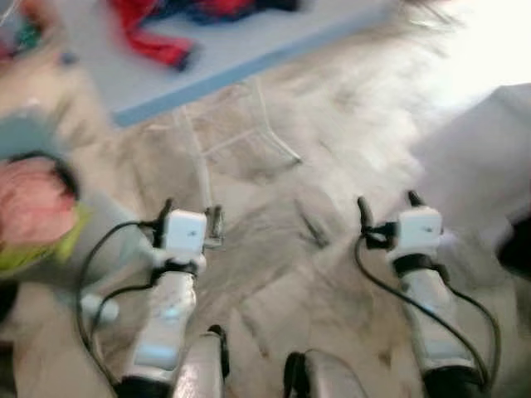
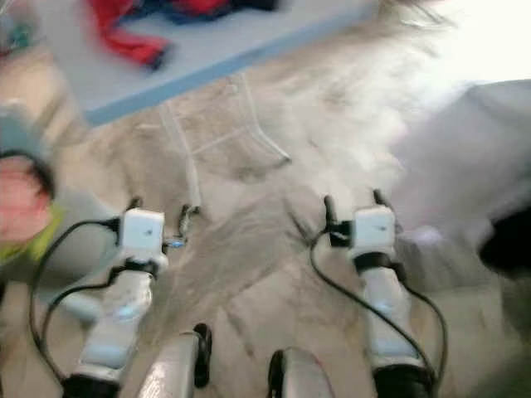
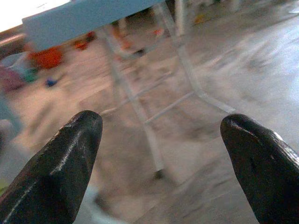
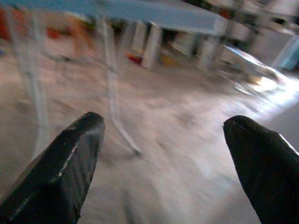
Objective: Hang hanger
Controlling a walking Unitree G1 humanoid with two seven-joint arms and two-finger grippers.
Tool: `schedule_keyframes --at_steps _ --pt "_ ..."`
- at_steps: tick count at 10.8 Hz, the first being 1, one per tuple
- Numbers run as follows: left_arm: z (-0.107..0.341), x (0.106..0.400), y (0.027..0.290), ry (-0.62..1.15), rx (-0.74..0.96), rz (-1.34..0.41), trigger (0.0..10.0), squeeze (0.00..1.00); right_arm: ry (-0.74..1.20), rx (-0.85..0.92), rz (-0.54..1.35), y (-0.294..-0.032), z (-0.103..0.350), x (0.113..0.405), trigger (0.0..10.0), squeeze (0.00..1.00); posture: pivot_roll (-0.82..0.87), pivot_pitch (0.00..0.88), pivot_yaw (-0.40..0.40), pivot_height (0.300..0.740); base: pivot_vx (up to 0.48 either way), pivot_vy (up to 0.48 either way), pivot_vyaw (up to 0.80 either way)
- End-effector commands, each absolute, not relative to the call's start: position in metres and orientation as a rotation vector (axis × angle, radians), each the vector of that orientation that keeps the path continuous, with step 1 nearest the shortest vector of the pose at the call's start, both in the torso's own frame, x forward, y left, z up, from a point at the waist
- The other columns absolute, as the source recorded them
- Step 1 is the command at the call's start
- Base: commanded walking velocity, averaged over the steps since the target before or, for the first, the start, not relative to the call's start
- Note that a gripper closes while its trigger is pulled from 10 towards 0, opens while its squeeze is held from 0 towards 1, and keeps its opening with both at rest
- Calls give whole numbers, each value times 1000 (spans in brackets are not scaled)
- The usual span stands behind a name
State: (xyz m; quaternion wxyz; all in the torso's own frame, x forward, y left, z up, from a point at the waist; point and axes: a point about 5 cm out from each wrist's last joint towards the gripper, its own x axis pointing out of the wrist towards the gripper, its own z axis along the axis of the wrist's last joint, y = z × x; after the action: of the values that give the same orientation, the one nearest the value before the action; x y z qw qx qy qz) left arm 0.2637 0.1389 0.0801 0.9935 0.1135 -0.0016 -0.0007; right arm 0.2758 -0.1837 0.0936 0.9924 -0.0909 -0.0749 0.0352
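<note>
Hanger position cannot be told from these blurred frames. The left end effector (image 1: 191,209) is held out low over the floor (image 1: 332,274), its two black fingers (image 3: 70,154) spread wide with nothing between them. The right end effector (image 1: 387,201) is level with it and well apart to the right, fingers (image 4: 74,158) equally wide and holding nothing.

Ahead of both stands a pale blue counter (image 1: 249,50) on thin white legs (image 1: 195,157), its near edge running on a slant across the upper part of the head views. A red garment (image 1: 153,37) lies crumpled on the counter near its far side, with something darker just beside it. The left end effector points at the legs; one leg foot meets the floor just beyond its fingertips in the left wrist view.

At the robot's far left sits a pink bundle (image 1: 33,207) with a yellow-green edge, possibly clothing or a bag. At the right a pale grey mass (image 1: 481,157) lies by the right arm; the blur hides what it is. The floor is mottled grey and beige.
</note>
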Motion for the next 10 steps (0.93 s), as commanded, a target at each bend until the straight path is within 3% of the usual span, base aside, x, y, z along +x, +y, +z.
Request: schedule_keyframes --at_steps 1,2,4,8,10 --pt "77 261 137 14 220 -7 10000 0 -127 -189 56 -191 89 272 10000 0 -23 208 -18 740 0 0 800" --pt "77 262 138 13 220 -8 10000 0 -127 -187 55 -191 89 272 10000 0 -25 207 -16 740 0 0 800" --pt "75 263 141 30 239 23 10000 0 -136 -174 49 -191 90 272 10000 0 -22 207 -13 740 0 480 634" --pt "75 263 144 24 257 26 10000 0 -139 -63 54 -187 90 271 10000 0 -11 205 -8 740 0 480 0" --pt "75 263 143 25 256 20 10000 0 -80 63 -71 -202 83 273 10000 0 -14 205 -7 740 0 480 0"
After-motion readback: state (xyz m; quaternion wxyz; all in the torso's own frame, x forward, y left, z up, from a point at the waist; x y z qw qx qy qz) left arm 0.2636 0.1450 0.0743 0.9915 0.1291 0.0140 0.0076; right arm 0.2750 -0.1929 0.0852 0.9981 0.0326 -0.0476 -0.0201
